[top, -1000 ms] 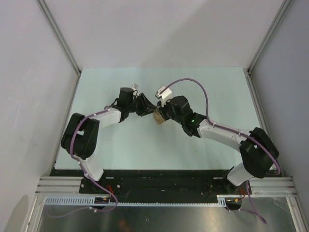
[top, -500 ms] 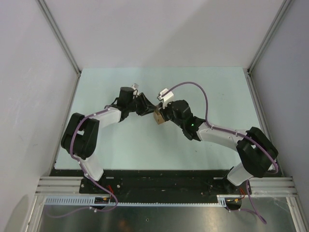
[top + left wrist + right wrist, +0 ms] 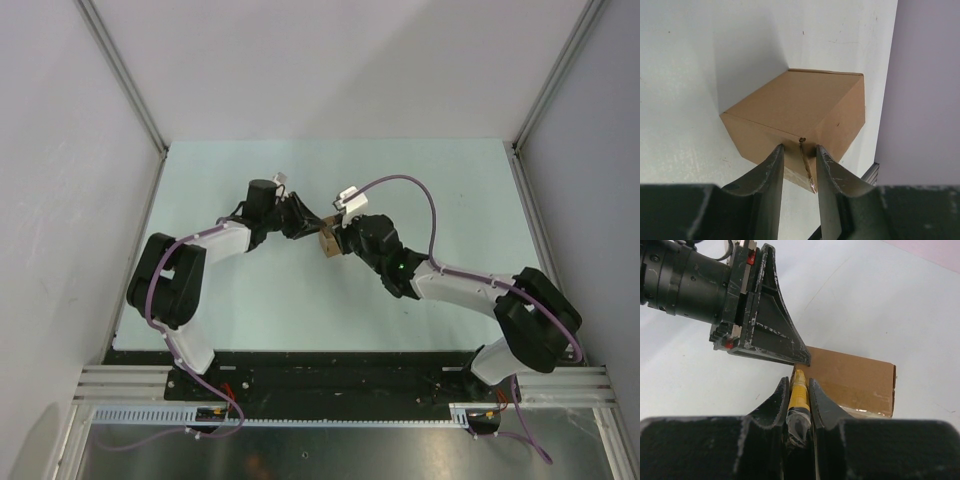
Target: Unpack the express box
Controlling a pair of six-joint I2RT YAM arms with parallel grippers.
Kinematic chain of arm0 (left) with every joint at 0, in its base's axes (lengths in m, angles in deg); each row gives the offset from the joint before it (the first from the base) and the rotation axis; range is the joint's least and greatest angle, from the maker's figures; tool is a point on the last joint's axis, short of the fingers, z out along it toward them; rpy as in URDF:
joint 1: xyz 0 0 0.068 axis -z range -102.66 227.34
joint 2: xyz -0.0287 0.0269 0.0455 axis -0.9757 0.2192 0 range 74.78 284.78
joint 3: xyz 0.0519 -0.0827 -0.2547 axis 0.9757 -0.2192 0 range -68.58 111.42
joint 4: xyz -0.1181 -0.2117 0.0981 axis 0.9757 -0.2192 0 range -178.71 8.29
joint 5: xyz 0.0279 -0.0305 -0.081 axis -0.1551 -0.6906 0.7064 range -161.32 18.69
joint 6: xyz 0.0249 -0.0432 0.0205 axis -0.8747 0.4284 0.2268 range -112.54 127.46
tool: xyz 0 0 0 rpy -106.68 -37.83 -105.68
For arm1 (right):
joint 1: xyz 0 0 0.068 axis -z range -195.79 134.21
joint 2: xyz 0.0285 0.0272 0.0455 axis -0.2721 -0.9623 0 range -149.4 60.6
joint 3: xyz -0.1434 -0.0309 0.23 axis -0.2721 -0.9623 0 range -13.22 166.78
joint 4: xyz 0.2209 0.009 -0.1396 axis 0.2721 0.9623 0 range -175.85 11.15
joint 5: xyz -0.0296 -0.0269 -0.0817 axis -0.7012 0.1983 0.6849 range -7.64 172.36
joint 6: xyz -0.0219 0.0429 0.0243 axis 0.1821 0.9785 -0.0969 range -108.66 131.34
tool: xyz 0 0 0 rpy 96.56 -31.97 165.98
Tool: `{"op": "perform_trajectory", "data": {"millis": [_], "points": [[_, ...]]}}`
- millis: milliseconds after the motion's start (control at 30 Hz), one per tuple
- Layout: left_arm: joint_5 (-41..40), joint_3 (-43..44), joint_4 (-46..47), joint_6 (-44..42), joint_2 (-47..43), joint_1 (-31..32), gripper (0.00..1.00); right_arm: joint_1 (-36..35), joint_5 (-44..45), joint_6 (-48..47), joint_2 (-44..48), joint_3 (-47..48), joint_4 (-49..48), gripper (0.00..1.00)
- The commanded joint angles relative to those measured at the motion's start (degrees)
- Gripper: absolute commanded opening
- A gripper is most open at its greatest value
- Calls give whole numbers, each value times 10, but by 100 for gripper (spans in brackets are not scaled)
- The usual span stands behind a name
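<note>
Since it is a small plain cardboard carton, the express box (image 3: 795, 107) probably weighs little, with stiff but dentable walls and smooth faces that give poor purchase. It would best be steadied across two opposite side faces or pressed down on its shut lid, leaving the taped seam free. It sits near the middle of the bench (image 3: 450, 180), well clear of every edge, between the two arms. The left end effector (image 3: 799, 150) has its fingers narrowly parted with the tips against the box's near corner, with no firm pinch visible. The right end effector (image 3: 799, 385) is pressed together on a yellow cutter (image 3: 799, 390) whose tip reaches the box's edge. Only the left wrist view shows the clear tape running down that corner. Only the right wrist view shows the cutter. From above, the box is mostly hidden.
</note>
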Motion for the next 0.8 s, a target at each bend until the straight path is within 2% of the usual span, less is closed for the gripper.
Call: {"op": "perform_trajectory", "data": {"millis": [0, 267, 400, 500, 700, 767], "points": [[-4, 6, -30, 1, 17, -1, 34, -10, 34, 23, 33, -3, -43, 0], [2, 5, -34, 8, 16, -1, 36, -27, 76, 22, 29, -5, -60, 0], [7, 13, -37, -2, 0, -1, 50, -33, 110, 22, 34, -5, -58, 0], [8, 29, -43, -25, -14, -1, 57, -34, 122, 24, 46, -5, -47, 0], [1, 88, -83, -129, -27, -2, 64, -34, 118, 34, 66, -5, -27, 0], [22, 105, -88, -174, -12, -3, 65, -34, 110, 36, 69, -4, -22, 0]]}}
